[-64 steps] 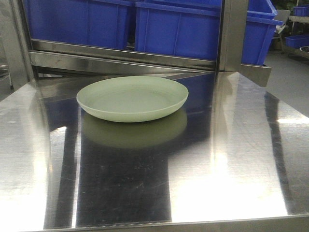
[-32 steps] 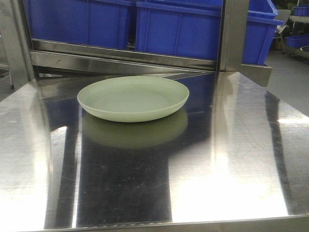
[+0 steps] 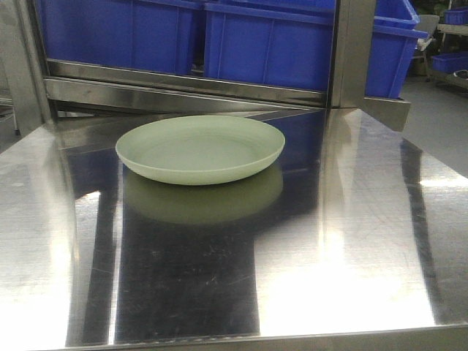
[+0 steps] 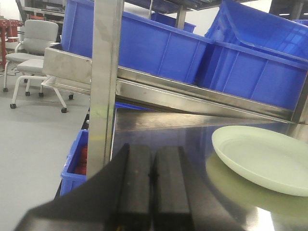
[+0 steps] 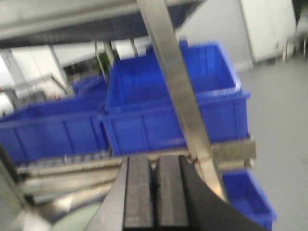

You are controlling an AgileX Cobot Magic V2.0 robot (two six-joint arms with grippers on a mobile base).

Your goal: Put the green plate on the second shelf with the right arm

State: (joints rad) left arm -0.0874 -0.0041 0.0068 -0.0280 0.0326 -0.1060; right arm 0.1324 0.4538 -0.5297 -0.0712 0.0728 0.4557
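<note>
1. Currently green plate (image 3: 200, 149) sits flat on desk (image 3: 351, 248), before second shelf (image 3: 183, 82) carrying blue bins (image 3: 267, 44).
2. Left end effector (image 4: 153, 151) clenched, empty.
3. Right end effector (image 5: 155, 161) clenched, empty, clear of plate.

One plate (image 3: 199, 148) lies on one surface (image 3: 365, 256). The shelf (image 3: 183, 77) carries two large bins side by side, a left bin (image 3: 117, 33) and a right bin (image 3: 270, 51), with a third bin (image 4: 269, 33) tilted inside the right one. One low bin (image 4: 72, 163) sits on each side of the surface. There is more than one chair (image 4: 36, 48). Two grippers show: one left gripper (image 4: 153, 159) and one right gripper (image 5: 155, 168).
</note>
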